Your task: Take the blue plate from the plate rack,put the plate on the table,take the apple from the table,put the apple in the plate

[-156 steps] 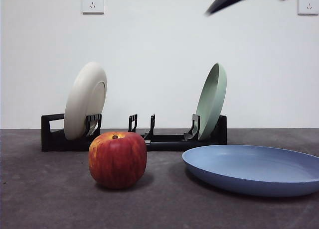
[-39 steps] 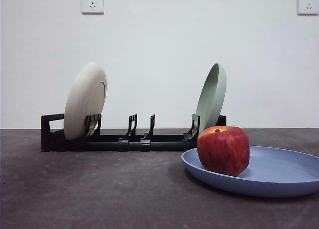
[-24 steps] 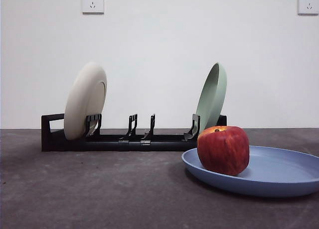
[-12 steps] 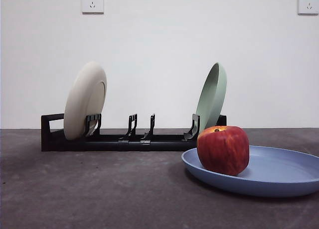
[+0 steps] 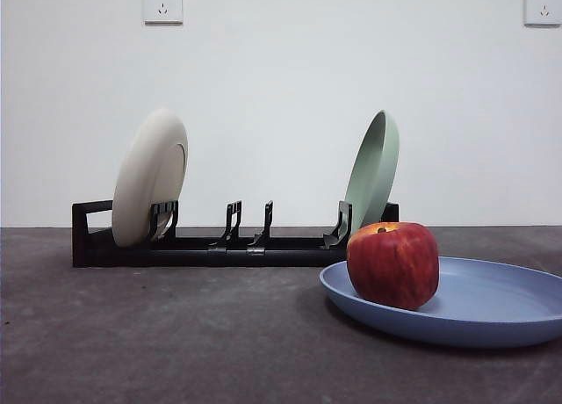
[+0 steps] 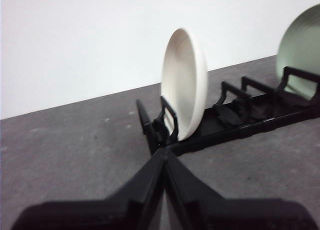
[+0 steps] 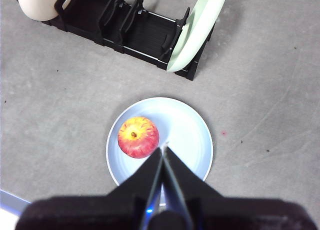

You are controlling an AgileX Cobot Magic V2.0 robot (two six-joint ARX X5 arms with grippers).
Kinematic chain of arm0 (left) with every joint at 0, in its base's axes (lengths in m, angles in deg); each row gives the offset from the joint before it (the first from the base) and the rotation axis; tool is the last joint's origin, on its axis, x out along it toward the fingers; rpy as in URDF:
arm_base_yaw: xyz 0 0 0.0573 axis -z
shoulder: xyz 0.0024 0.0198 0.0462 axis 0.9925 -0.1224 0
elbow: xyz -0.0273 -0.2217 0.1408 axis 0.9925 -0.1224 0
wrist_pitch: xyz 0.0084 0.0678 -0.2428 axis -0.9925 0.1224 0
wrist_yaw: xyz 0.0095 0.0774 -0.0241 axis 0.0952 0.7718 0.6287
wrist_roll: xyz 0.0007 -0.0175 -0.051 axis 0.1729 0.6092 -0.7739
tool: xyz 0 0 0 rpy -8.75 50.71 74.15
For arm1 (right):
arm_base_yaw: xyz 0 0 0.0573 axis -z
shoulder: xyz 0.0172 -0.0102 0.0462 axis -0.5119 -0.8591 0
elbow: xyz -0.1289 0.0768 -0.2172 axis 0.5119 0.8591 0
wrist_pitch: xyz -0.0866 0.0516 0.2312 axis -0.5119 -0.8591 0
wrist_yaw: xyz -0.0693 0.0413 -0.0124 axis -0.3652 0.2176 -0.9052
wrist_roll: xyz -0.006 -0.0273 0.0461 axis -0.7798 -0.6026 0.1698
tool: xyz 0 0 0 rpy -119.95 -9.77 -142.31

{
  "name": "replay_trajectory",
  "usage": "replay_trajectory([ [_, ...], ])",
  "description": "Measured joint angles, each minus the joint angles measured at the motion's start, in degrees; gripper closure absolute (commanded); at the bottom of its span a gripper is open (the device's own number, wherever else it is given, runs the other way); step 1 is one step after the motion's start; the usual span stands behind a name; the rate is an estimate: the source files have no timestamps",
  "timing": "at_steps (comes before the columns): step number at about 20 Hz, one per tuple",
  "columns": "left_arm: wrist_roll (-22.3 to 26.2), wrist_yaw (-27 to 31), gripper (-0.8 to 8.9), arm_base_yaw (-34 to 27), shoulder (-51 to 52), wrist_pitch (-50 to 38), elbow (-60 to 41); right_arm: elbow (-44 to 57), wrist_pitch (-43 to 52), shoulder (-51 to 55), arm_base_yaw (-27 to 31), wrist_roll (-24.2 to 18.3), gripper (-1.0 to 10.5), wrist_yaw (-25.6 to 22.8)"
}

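Grey surface (image 5: 158, 351) is carrying the blue plate (image 5: 492, 307), the apple (image 5: 392, 265) sitting in it; both grippers' jaws are pressed together, empty.

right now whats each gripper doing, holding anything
Left gripper: shut, holding nothing, well back from the plate rack.
Right gripper: shut, holding nothing, high above the apple in the blue plate.
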Motion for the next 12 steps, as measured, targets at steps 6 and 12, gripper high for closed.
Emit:
replay_trajectory([
  [6, 0.07, 0.37, 8.17, -0.04, 0.66, 1.33, -1.92, 0.00, 0.00, -0.02, 0.00, 0.00, 9.5, -0.02],
  [12, 0.09, 4.50, 8.17, -0.04, 0.66, 1.64, -1.92, 0.00, 0.00, -0.02, 0.00, 0.00, 9.5, 0.00],
])
